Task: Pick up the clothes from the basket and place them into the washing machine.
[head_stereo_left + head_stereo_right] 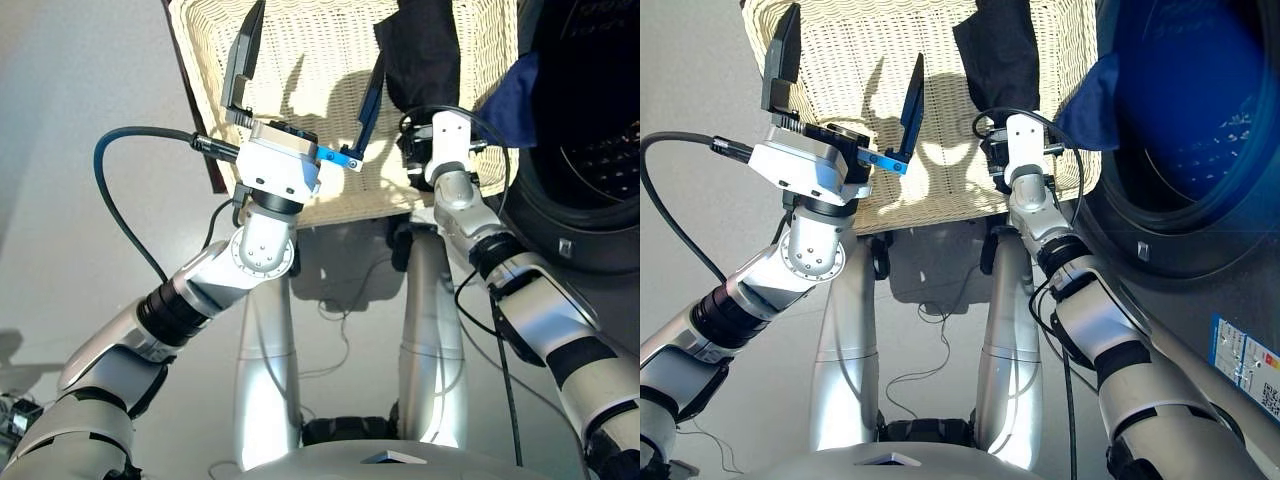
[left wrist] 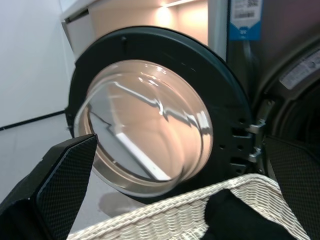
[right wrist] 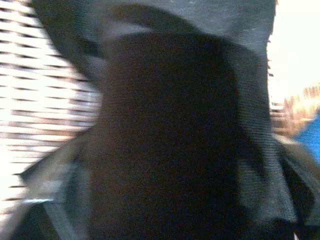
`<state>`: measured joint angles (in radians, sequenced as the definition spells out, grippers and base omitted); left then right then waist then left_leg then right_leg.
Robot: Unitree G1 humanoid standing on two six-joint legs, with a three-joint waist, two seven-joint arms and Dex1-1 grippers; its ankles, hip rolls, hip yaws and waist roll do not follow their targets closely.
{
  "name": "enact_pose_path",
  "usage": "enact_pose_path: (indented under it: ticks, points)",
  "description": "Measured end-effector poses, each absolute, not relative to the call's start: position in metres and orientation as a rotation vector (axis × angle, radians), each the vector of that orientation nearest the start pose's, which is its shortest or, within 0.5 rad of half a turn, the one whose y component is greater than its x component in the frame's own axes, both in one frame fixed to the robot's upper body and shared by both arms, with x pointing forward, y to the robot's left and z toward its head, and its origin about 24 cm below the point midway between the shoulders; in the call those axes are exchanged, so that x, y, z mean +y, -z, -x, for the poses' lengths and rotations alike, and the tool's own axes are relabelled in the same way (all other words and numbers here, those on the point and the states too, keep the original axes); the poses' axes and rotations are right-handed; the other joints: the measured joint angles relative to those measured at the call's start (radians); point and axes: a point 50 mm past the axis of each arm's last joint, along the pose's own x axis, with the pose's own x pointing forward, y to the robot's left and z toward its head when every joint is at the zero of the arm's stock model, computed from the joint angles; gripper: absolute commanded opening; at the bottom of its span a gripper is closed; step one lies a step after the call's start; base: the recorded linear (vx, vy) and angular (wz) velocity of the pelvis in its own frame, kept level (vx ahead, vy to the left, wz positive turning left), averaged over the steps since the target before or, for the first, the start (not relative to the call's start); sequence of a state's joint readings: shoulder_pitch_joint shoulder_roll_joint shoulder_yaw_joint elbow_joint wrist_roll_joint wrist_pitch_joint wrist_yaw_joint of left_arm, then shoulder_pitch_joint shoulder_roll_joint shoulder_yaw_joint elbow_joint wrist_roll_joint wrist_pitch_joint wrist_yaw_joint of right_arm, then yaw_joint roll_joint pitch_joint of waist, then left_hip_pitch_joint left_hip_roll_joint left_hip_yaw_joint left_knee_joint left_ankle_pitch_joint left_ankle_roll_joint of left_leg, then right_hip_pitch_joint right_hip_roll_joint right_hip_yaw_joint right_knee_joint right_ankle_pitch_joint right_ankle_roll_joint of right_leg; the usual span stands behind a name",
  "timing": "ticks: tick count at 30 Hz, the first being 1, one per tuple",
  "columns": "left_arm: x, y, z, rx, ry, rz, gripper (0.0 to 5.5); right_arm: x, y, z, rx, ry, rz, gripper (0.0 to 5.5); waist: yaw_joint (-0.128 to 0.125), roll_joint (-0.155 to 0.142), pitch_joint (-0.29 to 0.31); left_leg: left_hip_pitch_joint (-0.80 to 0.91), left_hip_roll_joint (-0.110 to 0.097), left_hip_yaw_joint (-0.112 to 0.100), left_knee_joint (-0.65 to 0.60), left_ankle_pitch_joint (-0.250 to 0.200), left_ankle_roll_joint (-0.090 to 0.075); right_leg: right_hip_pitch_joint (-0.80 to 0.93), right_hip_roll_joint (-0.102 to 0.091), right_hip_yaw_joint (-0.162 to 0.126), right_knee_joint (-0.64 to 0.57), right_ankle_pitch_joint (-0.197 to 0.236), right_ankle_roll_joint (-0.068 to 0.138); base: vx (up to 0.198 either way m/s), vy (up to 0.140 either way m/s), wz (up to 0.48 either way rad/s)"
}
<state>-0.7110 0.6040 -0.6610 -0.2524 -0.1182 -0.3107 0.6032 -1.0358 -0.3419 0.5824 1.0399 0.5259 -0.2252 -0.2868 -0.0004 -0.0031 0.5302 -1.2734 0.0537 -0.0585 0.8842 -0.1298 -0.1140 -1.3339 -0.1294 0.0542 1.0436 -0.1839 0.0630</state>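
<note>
Black garment (image 1: 420,50): lies in the basket's right part, dark and rumpled, with the right gripper (image 1: 412,140) at its near edge; in the right wrist view black cloth (image 3: 170,130) fills nearly the whole picture.
Navy garment (image 1: 512,105): draped over the basket's right rim toward the washing machine's drum hole, just beside the black one; whether the two overlap cannot be told.
Coral-red garment: not seen in any view.
Basket (image 1: 330,195): cream wicker tray, its bare weave open on the left and centre, clothes only on the right.
Washing machine (image 1: 1185,150): right of the basket, drum hole (image 1: 600,150) open; its round glass door (image 2: 145,125) is swung wide beyond the basket's far rim.
Right gripper: buried against the black cloth; whether its fingers are spread or pressed together cannot be told.
Left gripper (image 1: 305,85): fingers spread wide, nothing between them, hovering over the bare weave, apart from the clothes.
Step in hand: judged to be the grab of the black garment by the right arm.
Doing it well: the robot should bite deep into a fold, not a thin hem, then lift straight up until the cloth clears the rim before swinging right to the drum.
Risk: the navy piece lies close and could be dragged along or pushed off the rim; a trailing end could snag on the wicker.
Left arm: best kept clear of the right arm's path.
</note>
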Motion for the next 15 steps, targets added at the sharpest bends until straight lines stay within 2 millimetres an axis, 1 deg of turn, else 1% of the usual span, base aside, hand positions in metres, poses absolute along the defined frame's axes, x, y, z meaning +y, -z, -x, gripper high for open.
enact_pose_path:
  ticks: [2,4,6,9,11,12,13,14,15]
  points:
    - [0.071,-0.241,-0.257,-1.047,0.308,-0.185,5.5,-0.139,-0.153,-0.41,-0.151,0.046,0.239,0.0,0.001,0.001,0.0,-0.001,-0.001,-0.001,-0.009,0.0,0.0,-0.002,0.0,0.001,-0.002,0.0,-0.001,-0.044,-0.001,0.057]
    - [0.071,-0.241,-0.258,-1.045,0.306,-0.185,5.5,-0.145,-0.157,-0.411,-0.153,0.071,0.242,0.0,0.006,0.001,-0.001,-0.001,-0.001,-0.002,-0.013,0.0,-0.001,-0.002,-0.001,0.0,-0.004,0.004,-0.005,-0.087,0.003,0.061]
    - [0.072,-0.24,-0.258,-1.041,0.305,-0.186,5.5,-0.147,-0.159,-0.411,-0.161,0.072,0.232,0.0,0.007,0.002,0.0,-0.001,-0.002,-0.003,-0.024,0.0,0.0,-0.001,0.0,-0.001,-0.017,0.008,-0.005,0.0,0.0,0.0]
    - [0.071,-0.239,-0.257,-1.029,0.322,-0.171,5.5,-0.148,-0.157,-0.41,-0.153,0.069,0.179,0.0,0.007,0.003,0.0,0.005,-0.002,-0.003,-0.023,0.001,0.0,0.007,-0.001,-0.004,-0.019,0.01,-0.005,0.026,-0.003,-0.007]
    - [0.071,-0.239,-0.255,-1.028,0.332,-0.163,5.5,-0.149,-0.158,-0.407,-0.166,0.059,0.131,0.0,0.005,0.004,0.0,0.006,-0.002,-0.005,-0.018,0.0,0.0,0.011,0.001,-0.008,-0.018,0.002,-0.002,0.076,-0.01,-0.036]
    - [0.07,-0.238,-0.255,-1.026,0.336,-0.161,5.5,-0.152,-0.156,-0.405,-0.165,0.059,0.112,0.0,0.005,0.005,0.001,0.008,-0.001,-0.005,-0.014,0.008,-0.002,0.013,0.001,-0.01,-0.013,-0.005,-0.001,0.0,0.0,0.0]
    - [0.071,-0.237,-0.255,-1.022,0.336,-0.161,5.5,-0.153,-0.154,-0.404,-0.163,0.059,0.107,0.0,0.005,0.006,0.001,0.007,-0.001,-0.008,-0.008,0.023,-0.012,0.013,0.001,-0.01,-0.006,-0.008,0.0,0.0,0.0,0.0]
    - [0.071,-0.238,-0.255,-1.024,0.338,-0.161,5.5,-0.154,-0.156,-0.403,-0.173,0.058,0.084,0.0,0.002,0.007,0.002,0.006,-0.003,-0.007,-0.006,0.018,-0.016,0.012,0.002,-0.009,-0.004,-0.017,0.004,0.0,0.0,0.0]
    - [0.07,-0.237,-0.255,-1.021,0.342,-0.164,5.5,-0.158,-0.155,-0.399,-0.182,0.06,0.059,0.0,0.003,0.008,0.002,0.003,-0.006,-0.007,0.003,0.017,-0.008,0.011,0.0,-0.01,0.006,-0.021,0.002,0.0,0.0,0.0]
